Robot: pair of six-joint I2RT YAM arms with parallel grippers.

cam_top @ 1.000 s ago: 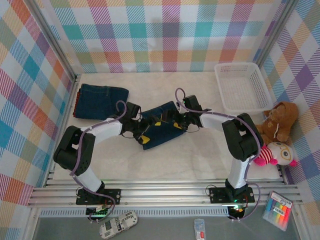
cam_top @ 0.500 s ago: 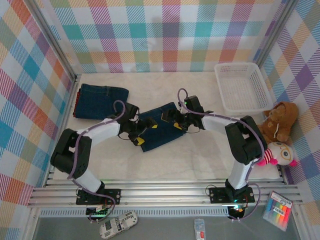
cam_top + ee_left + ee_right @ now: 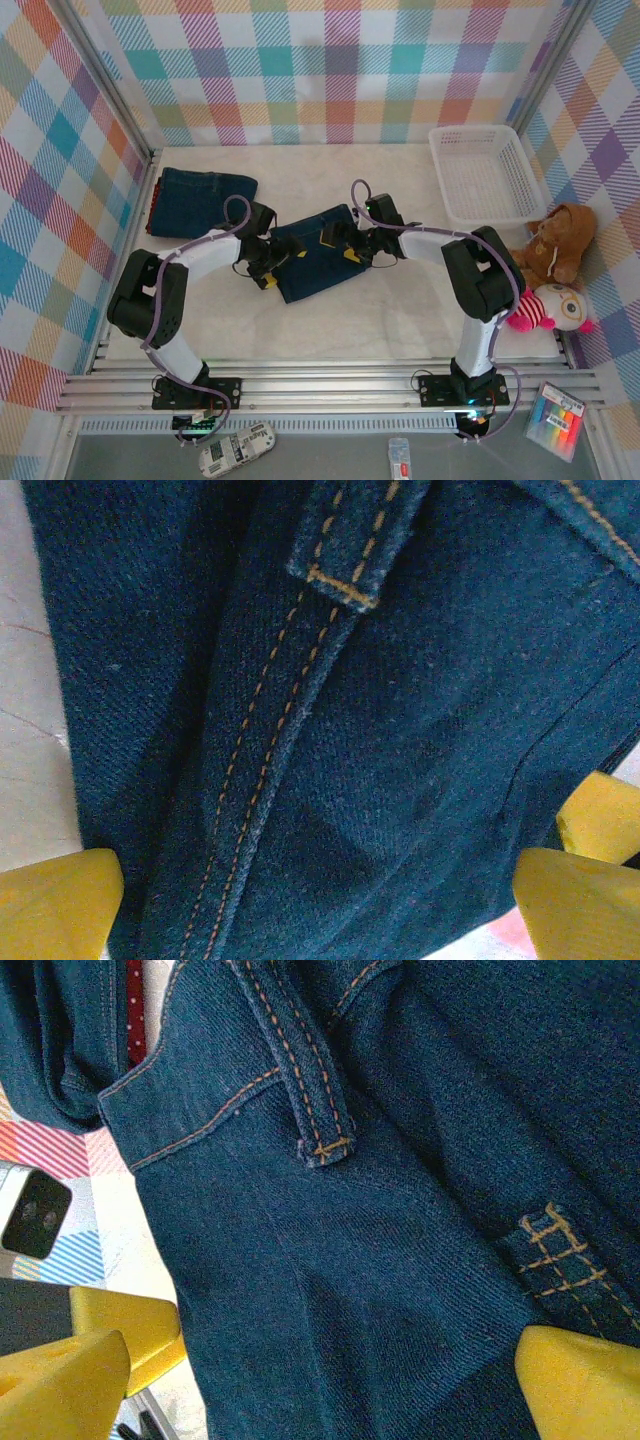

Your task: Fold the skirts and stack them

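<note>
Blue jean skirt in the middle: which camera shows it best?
Top external view: it shows nearly the whole denim skirt on the table. The left wrist view shows close-up seam stitching; the right wrist view, a belt loop and pocket edge.

Left gripper (image 3: pixel 280 267) and right gripper (image 3: pixel 338 247), jaws spread.

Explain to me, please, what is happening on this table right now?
Two robot arms are working on a dark blue denim skirt lying in the middle. The left arm's fingers and the right arm's fingers stand open low over it, one at each end. A second denim skirt, folded, lies at the far left.
</note>
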